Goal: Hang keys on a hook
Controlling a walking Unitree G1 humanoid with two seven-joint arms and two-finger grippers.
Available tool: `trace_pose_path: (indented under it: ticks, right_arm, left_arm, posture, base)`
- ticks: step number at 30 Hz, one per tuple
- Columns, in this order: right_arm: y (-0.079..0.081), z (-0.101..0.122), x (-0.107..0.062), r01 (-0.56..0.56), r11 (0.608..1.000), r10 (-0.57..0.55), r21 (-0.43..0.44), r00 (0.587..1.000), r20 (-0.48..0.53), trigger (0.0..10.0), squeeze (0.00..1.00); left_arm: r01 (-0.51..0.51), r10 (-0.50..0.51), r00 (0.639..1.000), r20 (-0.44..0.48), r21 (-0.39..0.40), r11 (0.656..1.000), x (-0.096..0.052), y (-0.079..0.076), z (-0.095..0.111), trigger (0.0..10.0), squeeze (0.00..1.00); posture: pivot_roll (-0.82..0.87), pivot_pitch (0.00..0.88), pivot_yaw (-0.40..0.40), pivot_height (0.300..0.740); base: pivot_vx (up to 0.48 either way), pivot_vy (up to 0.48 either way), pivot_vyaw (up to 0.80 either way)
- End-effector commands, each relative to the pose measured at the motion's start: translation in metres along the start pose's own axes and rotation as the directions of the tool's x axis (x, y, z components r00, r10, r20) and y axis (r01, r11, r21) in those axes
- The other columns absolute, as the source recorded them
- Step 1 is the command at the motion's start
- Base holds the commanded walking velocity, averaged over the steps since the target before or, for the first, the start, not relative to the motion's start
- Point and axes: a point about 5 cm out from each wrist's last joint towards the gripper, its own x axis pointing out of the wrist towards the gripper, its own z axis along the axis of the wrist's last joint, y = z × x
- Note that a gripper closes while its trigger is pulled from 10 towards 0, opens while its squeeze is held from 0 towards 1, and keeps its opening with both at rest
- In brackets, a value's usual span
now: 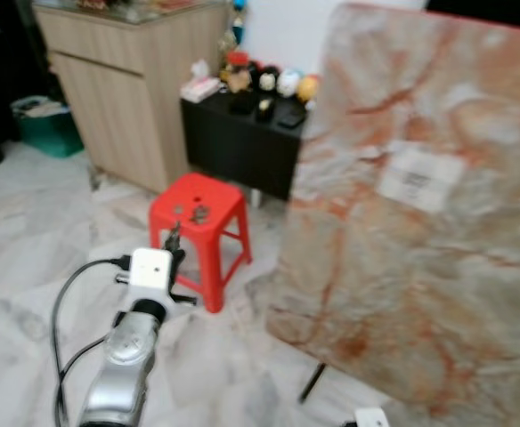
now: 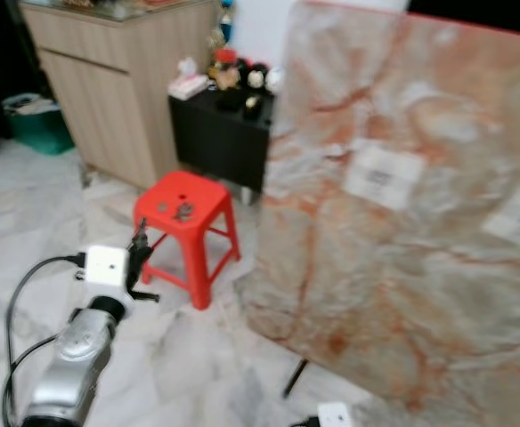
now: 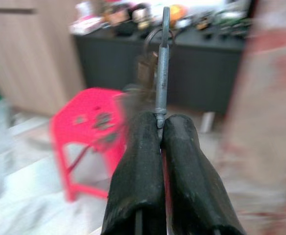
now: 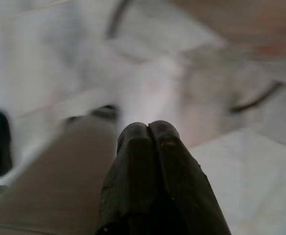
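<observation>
Left eye view: left gripper (image 1: pixel 173 242) is raised before the red stool (image 1: pixel 198 206).

Left wrist view: fingers (image 3: pixel 138 161) are clamped on the key (image 3: pixel 161 63), long axis pointing upward.

Right wrist view: right gripper (image 4: pixel 149 128) fingers are pressed together, empty.

Head stereo pair looks forward and down from standing height; both eyes share the red stool (image 1: pixel 198 213), black cabinet (image 1: pixel 238 142) and marble slab (image 2: pixel 402 213). Left wrist camera sights along its fingers (image 3: pixel 138 166) toward the same stool and cabinet, close. Right wrist camera faces blurred floor (image 4: pixel 260 166).
</observation>
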Motion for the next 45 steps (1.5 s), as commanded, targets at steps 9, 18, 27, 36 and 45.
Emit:
trace_pose_path:
  ticks: [9,18,27,36,45]
  right_arm:
    - [0.005,0.003,0.001,-0.017,0.999,0.017,-0.031,1.000,0.008,10.0,0.00]
    - [0.005,0.002,0.001,-0.020,0.999,0.020,-0.037,1.000,0.004,10.0,0.00]
    - [0.004,0.002,0.000,-0.019,1.000,0.019,-0.011,1.000,0.001,10.0,0.00]
    - [0.002,0.004,0.001,-0.010,1.000,0.010,0.002,1.000,0.012,10.0,0.00]
    - [0.003,0.003,0.001,-0.002,1.000,0.002,0.007,1.000,0.003,10.0,0.00]
  left_arm:
    - [-0.047,0.047,0.999,0.002,0.036,0.998,0.001,0.010,0.002,10.0,0.00]
    - [-0.039,0.038,0.999,0.014,0.078,0.996,0.002,0.008,0.004,10.0,0.00]
    - [-0.009,0.004,0.999,0.033,0.137,0.991,0.004,0.002,0.009,10.0,0.00]
    - [0.013,-0.019,0.999,0.042,0.130,0.991,0.007,-0.005,0.010,10.0,0.00]
    - [-0.035,0.043,0.995,-0.095,0.088,0.996,-0.007,0.013,-0.027,10.0,0.00]
  posture:
    - [0.01,0.000,-0.080,0.740]
    - [0.02,0.000,-0.085,0.740]
    - [0.03,0.000,-0.101,0.740]
    - [0.03,0.000,-0.102,0.740]
    - [0.02,0.000,-0.094,0.740]
  base:
    - [0.000,-0.257,0.47]
    - [0.000,0.000,0.80]
    - [0.000,0.000,0.42]
    - [0.000,0.000,0.00]
    - [0.000,0.000,0.00]
